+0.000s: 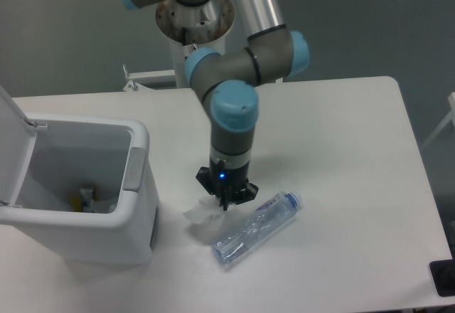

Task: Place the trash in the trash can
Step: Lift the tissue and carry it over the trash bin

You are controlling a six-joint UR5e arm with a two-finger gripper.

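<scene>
From the fixed camera, the gripper (224, 200) is pointing straight down at the table (341, 156), and its fingertips are sitting right at the upper right edge of the crumpled white wrapper (205, 220), which is just below and to the left of them, toward the table's front edge. Whether the fingers are clenched on a fold of the wrapper or merely touching it I cannot tell, since the wrist body is hiding the gap. The bottle (254, 229) is lying just right of the wrapper, its long axis running diagonally from the front left up to its cap at the right, so the wrapper looks like the piece being taken first. The trash can (138, 185) is standing at the table's left edge, well left of the gripper, with its lid (14, 135) hinged up and a few scraps already showing inside. The wrapper is looking thin, soft and creased; the bottle is clear, ribbed, bluish plastic; the can is smooth, hard white plastic with rounded corners.
</scene>
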